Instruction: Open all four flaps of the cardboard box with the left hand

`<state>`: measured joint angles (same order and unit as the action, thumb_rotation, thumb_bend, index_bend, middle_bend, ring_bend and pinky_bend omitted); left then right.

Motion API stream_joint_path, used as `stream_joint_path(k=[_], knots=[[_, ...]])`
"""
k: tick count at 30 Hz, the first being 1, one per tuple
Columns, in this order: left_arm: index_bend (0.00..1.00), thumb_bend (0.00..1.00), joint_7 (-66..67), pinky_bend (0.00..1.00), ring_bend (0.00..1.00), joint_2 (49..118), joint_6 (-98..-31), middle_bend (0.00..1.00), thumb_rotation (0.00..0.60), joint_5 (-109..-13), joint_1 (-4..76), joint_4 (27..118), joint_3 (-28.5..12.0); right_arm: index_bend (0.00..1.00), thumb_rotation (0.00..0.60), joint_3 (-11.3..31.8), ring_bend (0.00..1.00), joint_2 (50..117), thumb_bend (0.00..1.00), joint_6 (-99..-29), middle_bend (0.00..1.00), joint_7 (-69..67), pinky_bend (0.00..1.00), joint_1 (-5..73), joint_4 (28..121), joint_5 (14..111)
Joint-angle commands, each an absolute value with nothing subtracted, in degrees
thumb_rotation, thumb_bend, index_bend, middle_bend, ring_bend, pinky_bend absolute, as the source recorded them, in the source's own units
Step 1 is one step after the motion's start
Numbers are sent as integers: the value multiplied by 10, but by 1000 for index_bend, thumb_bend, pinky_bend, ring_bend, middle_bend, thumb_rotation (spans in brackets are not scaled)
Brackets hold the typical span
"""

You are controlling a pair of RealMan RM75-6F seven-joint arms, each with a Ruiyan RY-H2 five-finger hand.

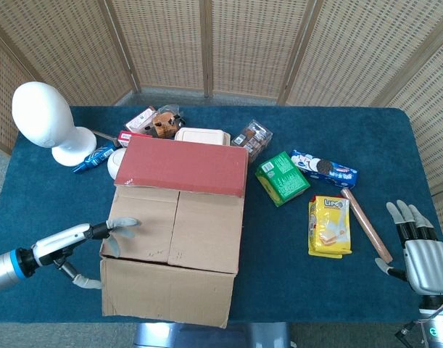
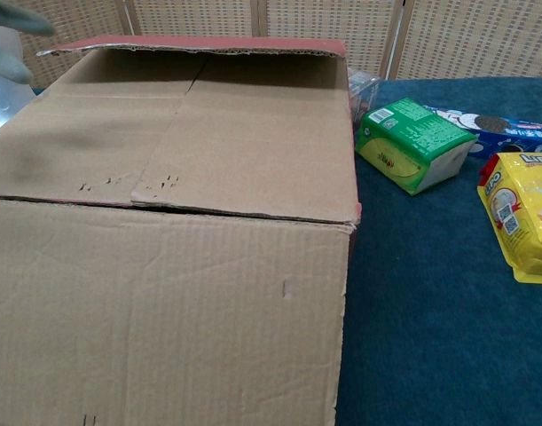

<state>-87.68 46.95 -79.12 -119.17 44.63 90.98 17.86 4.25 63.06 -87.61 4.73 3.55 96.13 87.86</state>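
At the left, the left hand [image 1: 98,235] hovers with fingers [image 1: 125,222] spread wide and holding nothing, at the near-left corner of the cardboard box [image 1: 179,217], which sits left of centre on the blue surface [image 1: 294,283]. Its near and far outer flaps hang open while the two inner flaps [image 1: 177,221] lie shut, so the next move likely calls for hooking an inner flap's edge. At the far right, the right hand [image 1: 423,257] rests open, holding nothing.

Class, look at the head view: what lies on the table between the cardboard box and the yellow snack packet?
A green packet lies between the cardboard box and the yellow snack packet; the head view shows it.
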Motion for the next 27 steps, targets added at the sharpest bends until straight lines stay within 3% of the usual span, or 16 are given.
stream_joint_path(k=[1, 6, 13, 19, 27], knots=[[44, 0, -740, 322, 130, 447, -708, 56, 600, -1130, 458, 1000, 145, 0, 600, 42, 0, 629, 0, -876, 0, 45, 162, 35, 962, 880], [43, 0, -639, 284, 127, 440, -626, 46, 600, -1080, 481, 1054, 118, 0, 600, 40, 0, 628, 0, -875, 0, 44, 162, 35, 963, 881], [31, 0, -495, 40, 15, 457, -549, 0, 600, -991, 488, 1093, 79, 0, 600, 41, 0, 626, 0, -873, 0, 41, 162, 36, 963, 878], [18, 0, -420, 74, 21, 454, -485, 21, 600, -933, 497, 1120, 60, 0, 600, 43, 0, 625, 0, -875, 0, 37, 162, 35, 963, 875], [15, 0, -340, 85, 27, 450, -453, 44, 600, -875, 499, 1133, 36, 0, 600, 44, 0, 624, 0, -874, 0, 37, 161, 35, 963, 873]])
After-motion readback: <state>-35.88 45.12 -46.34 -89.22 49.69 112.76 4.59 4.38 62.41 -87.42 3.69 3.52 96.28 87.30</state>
